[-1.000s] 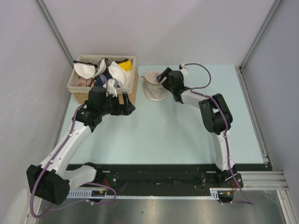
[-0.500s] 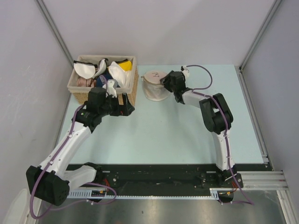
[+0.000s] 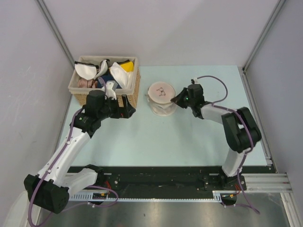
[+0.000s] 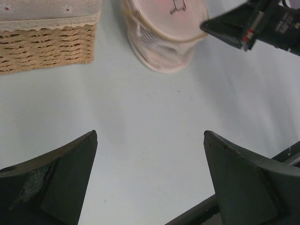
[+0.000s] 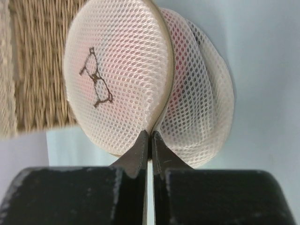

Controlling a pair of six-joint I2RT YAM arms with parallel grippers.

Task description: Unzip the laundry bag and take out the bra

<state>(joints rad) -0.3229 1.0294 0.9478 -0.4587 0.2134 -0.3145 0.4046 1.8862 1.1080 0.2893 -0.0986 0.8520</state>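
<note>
Carrying everything: pale blue counter [image 3: 189,137]. Holding a heap of white, yellow and dark bras: wicker basket [image 3: 136,90]. Standing just right of the basket, apart from it, printed round face tilting upward: laundry bag [image 3: 161,97]. Showing red through the bag's mesh: bra [image 5: 177,93]. Pinching the bag's zipper rim on the side away from the basket, fingers clenched: right end effector [image 5: 150,136]. Hovering released, fingers wide apart, just in front of the basket: left end effector [image 4: 150,178].
</note>
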